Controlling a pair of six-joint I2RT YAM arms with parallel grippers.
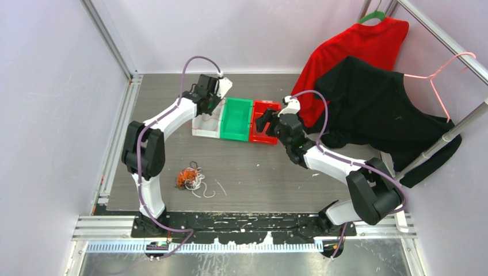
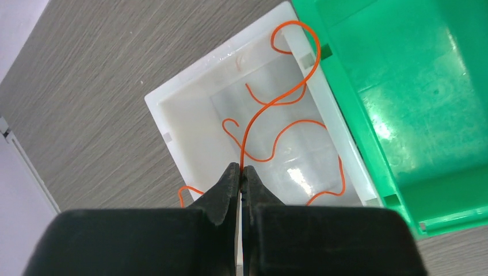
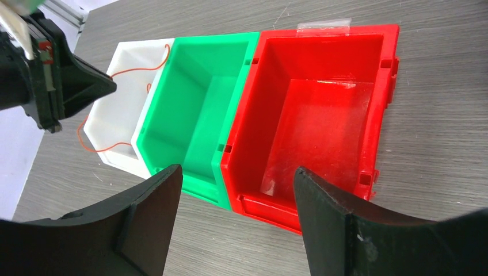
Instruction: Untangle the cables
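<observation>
A small clump of orange, white and black cables (image 1: 188,178) lies on the table near the left arm's base, with loose white strands beside it. My left gripper (image 2: 241,171) is shut on a thin orange cable (image 2: 262,109) and holds it over the white bin (image 2: 172,115), where several orange strands lie; the strand loops over the bin's right rim. My left gripper also shows in the top view (image 1: 214,100). My right gripper (image 3: 236,190) is open and empty, hovering over the red bin (image 3: 322,109); it also shows in the top view (image 1: 270,123).
Three bins stand in a row: white (image 1: 205,123), green (image 1: 236,119), red (image 1: 263,122). A red garment (image 1: 357,43) and a black garment (image 1: 380,109) hang on a rack at the right. Metal frame rails (image 1: 109,40) border the table.
</observation>
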